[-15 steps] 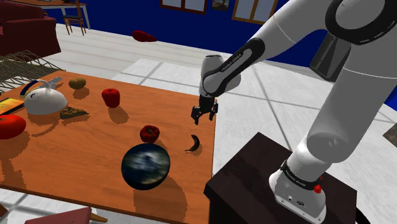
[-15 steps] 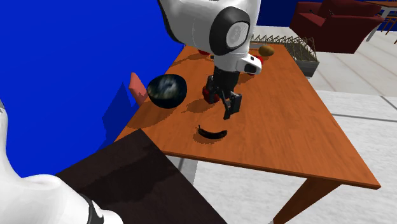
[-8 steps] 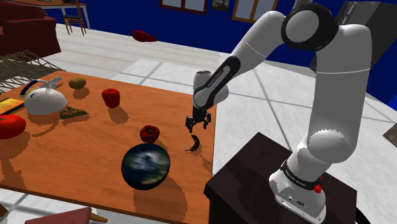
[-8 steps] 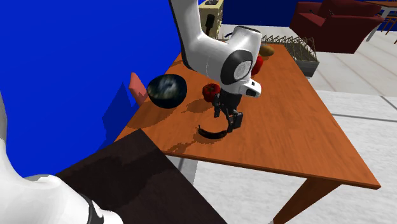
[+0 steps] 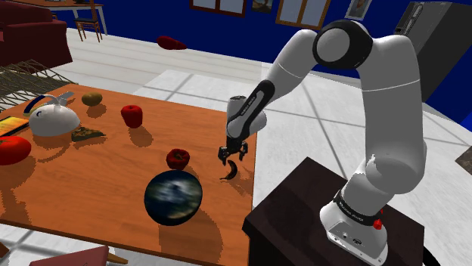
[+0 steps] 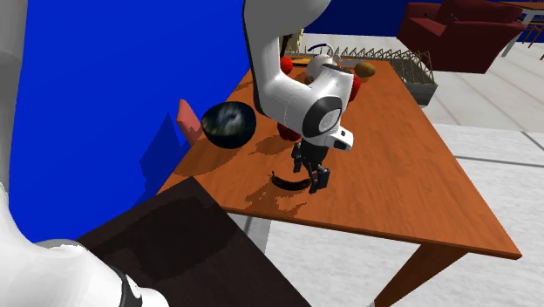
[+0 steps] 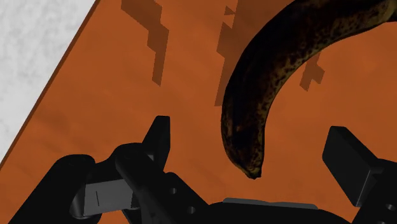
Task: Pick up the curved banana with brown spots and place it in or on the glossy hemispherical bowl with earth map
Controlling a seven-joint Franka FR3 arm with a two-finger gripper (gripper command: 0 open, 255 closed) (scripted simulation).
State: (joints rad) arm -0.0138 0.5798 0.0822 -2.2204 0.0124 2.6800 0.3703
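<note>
A dark, brown-spotted curved banana [image 5: 229, 173] lies on the orange-brown table [image 5: 106, 170] close to the edge that faces the stand. My black gripper [image 5: 232, 154] hangs open just above it, pointing down. In the wrist view one end of the banana [image 7: 267, 83] reaches into the gap between the two fingers [image 7: 159, 137], and neither touches it. The second exterior view has the gripper [image 6: 312, 177] over one end of the banana [image 6: 286, 182]. The glossy earth-map bowl [image 5: 173, 196] stands on the table nearby, also visible as the bowl [image 6: 228, 123] across from the arm.
A red apple [image 5: 178, 158] sits beside the bowl. Farther along the table are another red fruit [image 5: 132, 115], a white lidded pot [image 5: 51, 119], a brown fruit [image 5: 91, 98] and a big red fruit [image 5: 11, 150]. The dark stand [image 5: 333, 219] adjoins the table's edge.
The arm has folded and lowered the gripper from well above the table down onto the banana. The fingers stayed open; the banana has not moved.
</note>
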